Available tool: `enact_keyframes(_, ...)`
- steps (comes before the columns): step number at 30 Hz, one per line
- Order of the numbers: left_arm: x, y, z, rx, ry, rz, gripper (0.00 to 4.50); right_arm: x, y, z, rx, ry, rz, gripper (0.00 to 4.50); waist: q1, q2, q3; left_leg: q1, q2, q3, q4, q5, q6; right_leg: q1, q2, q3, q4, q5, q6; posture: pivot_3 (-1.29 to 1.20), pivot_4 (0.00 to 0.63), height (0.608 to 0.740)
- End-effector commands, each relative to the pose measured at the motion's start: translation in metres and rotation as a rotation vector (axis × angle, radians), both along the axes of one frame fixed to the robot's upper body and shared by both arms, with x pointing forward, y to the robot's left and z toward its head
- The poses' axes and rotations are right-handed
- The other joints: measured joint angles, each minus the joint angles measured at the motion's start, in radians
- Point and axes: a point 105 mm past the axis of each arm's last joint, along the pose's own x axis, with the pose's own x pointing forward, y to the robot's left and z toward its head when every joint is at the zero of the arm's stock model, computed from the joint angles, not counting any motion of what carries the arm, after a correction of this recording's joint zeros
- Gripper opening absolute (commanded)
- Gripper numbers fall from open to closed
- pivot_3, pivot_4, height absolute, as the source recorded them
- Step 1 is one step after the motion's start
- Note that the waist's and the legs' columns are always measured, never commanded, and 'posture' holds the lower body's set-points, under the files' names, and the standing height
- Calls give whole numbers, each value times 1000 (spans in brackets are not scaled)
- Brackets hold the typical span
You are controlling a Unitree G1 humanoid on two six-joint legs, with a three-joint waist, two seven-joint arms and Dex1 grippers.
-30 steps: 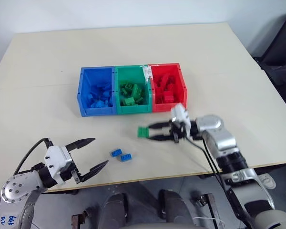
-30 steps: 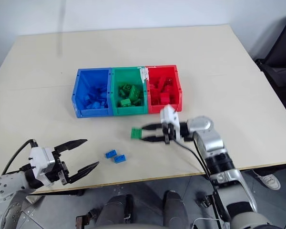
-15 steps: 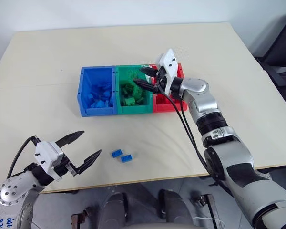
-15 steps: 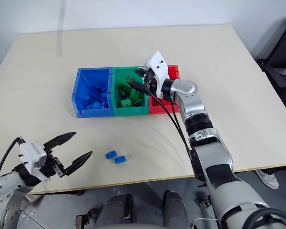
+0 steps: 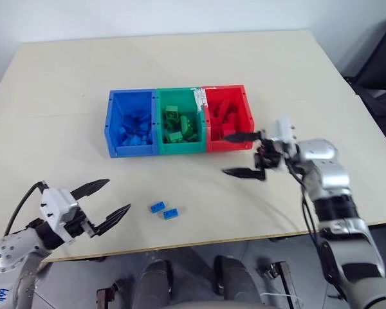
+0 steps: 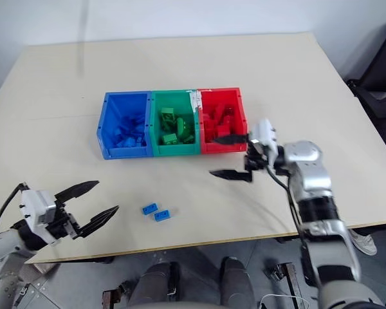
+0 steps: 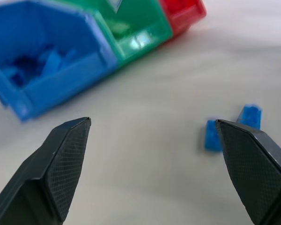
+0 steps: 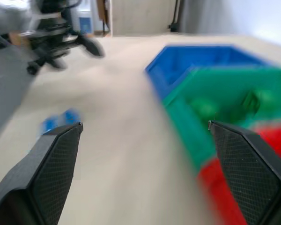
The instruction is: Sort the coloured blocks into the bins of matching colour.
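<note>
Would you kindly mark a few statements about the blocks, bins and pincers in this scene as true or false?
1. Two blue blocks lie on the table in front of the bins. True.
2. The right pincer holds a green block. False: it is open and empty.
3. The green bin sits between the blue bin and the red bin. True.
4. The left pincer is shut on a blue block. False: it is open, apart from the blocks.
5. The red bin is empty. False: it holds red blocks.
</note>
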Motion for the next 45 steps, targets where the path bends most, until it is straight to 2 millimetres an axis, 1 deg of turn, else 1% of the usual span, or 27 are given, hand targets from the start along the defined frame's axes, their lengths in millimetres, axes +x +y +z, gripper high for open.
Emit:
enact_keyframes(1, -11, 33, 2, 84, -2, 34, 4500, -24, -17, 10, -14, -108, 65, 4479, -4, 0, 0, 1, 0, 1, 0, 0, 0, 0, 0, 0, 0, 0, 0, 0, 150, 740)
enact_keyframes(2, -14, 42, 1, 104, 3, 40, 4500, -30, -23, 5, -39, -114, 73, 4479, -3, 0, 0, 2, 1, 1, 0, 0, 0, 0, 1, 0, 0, 0, 0, 0, 150, 740)
enact_keyframes(4, -16, 55, 2, 141, -5, 56, 4500, -32, -35, -5, -92, -114, 45, 4479, 2, 0, 0, 2, 1, 2, 0, 0, -1, 0, 1, 0, -3, 0, -1, 0, 150, 740)
enact_keyframes(5, -17, 58, 2, 153, -3, 48, 4500, -34, -40, -10, -120, -108, 35, 4479, 4, 0, 0, 2, 1, 2, 0, 0, -1, 0, 0, 0, -4, 0, -1, 0, 150, 740)
enact_keyframes(7, -17, 52, 4, 164, -3, -9, 4500, -34, -46, -15, -131, -98, 18, 4479, 5, 0, 0, 3, 1, 5, 0, 0, 0, 0, -1, -1, -3, 0, 0, 0, 150, 740)
enact_keyframes(8, -17, 45, 5, 165, -3, -48, 4500, -33, -47, -15, -123, -92, 8, 4479, 5, 0, 0, 4, 1, 6, 1, 0, 0, 0, -2, -1, -3, 0, 0, 0, 150, 740)
enact_keyframes(9, -17, 33, 5, 166, 1, -106, 4500, -32, -47, -15, -117, -92, 6, 4479, 6, 0, 0, 4, 1, 6, 1, 0, 0, 0, -2, -1, -3, 0, 0, 0, 150, 740)
enact_keyframes(10, -17, 18, 6, 162, 18, -181, 4500, -31, -46, -15, -114, -91, 5, 4479, 8, 0, 0, 4, 1, 6, 1, 0, 0, 0, -2, -1, -3, 0, 0, 0, 150, 740)
enact_keyframes(13, -19, -17, 6, 165, 88, -352, 4500, -30, -45, -14, -109, -91, 12, 4479, 8, 0, 0, 4, 1, 6, 1, -1, 0, 0, -3, -1, -2, 0, 0, 0, 150, 740)
enact_keyframes(15, -14, -43, 12, 182, 76, -433, 4500, -33, -44, -11, -101, -76, 25, 4479, 8, 0, 0, 4, 1, 5, 1, -1, 0, 0, -3, 0, -2, 0, 0, 0, 150, 740)
enact_keyframes(18, -3, -75, 15, 202, 68, -491, 4500, -37, -47, -13, -123, -60, 28, 4479, 10, 0, 0, 4, 1, 5, 1, 0, 0, 0, -3, 0, -1, 0, 0, 0, 150, 740)
enact_keyframes(21, 10, -100, 15, 239, 62, -518, 4500, -39, -49, -15, -129, -56, 23, 4479, 10, 0, 0, 4, 1, 6, 1, 0, 0, 1, -2, 0, 2, 1, 0, 0, 150, 740)
enact_keyframes(23, 18, -113, 14, 265, 76, -517, 4500, -40, -49, -14, -125, -60, 10, 4479, 10, 0, 0, 4, 1, 6, 1, 0, 0, 1, -2, 0, 2, 1, 0, 0, 150, 740)
enact_keyframes(25, 21, -118, 9, 321, 99, -516, 4500, -41, -49, -12, -121, -61, 0, 4479, 7, 0, 0, 4, 1, 6, 2, 0, 0, 1, -1, 0, 2, 1, 1, 0, 150, 740)
enact_keyframes(26, 23, -119, 2, 429, 105, -530, 4500, -43, -50, -12, -124, -59, -5, 4479, 7, 0, 0, 4, 1, 6, 2, 0, 0, 1, -1, 1, 2, 1, 1, 0, 150, 740)
enact_keyframes(27, 25, -120, 0, 459, 111, -512, 4500, -44, -51, -12, -124, -54, -10, 4479, 9, 0, 0, 4, 1, 6, 2, 0, 0, 1, -1, 1, 2, 1, 1, 0, 150, 740)
enact_keyframes(29, 30, -128, 3, 427, 124, -475, 4500, -47, -51, -13, -125, -48, -15, 4479, 10, 0, 0, 4, 1, 6, 1, 0, 0, 1, -1, 1, 2, 1, 1, 0, 150, 740)
enact_keyframes(31, 26, -137, 2, 435, 161, -504, 4500, -51, -49, -14, -122, -43, -16, 4479, 14, 0, 0, 4, 1, 6, 2, 0, 0, 1, 0, 1, 2, 1, 1, 0, 150, 740)
enact_keyframes(36, 23, -142, -4, 450, 206, -507, 4500, -55, -48, -13, -118, -36, -25, 4479, 29, 0, 0, 4, 0, 5, 3, 0, 0, 1, 0, 2, 2, 1, 2, 0, 150, 740)
enact_keyframes(39, 23, -142, -8, 470, 224, -510, 3896, -55, -49, -13, -121, -35, -30, 4500, 34, 0, 0, 4, 0, 5, 4, 0, 0, 1, 0, 2, 0, 1, 1, 0, 150, 740)
enact_keyframes(42, 23, -139, -9, 488, 231, -510, 3013, -53, -49, -12, -120, -45, -37, 4500, 36, 0, 0, 4, 0, 5, 5, 0, 0, 1, 0, 2, 0, 1, 1, 0, 150, 740)
enact_keyframes(44, 24, -137, -11, 495, 230, -507, 2330, -51, -48, -11, -118, -53, -41, 4500, 36, 0, 0, 4, 0, 5, 5, 0, 0, 1, 0, 2, 0, 1, 1, 0, 150, 740)
enact_keyframes(45, 25, -137, -12, 497, 230, -502, 2072, -50, -48, -11, -116, -57, -42, 4500, 35, 0, 0, 4, 0, 5, 5, 0, 0, 1, 0, 2, 0, 1, 1, 0, 150, 740)
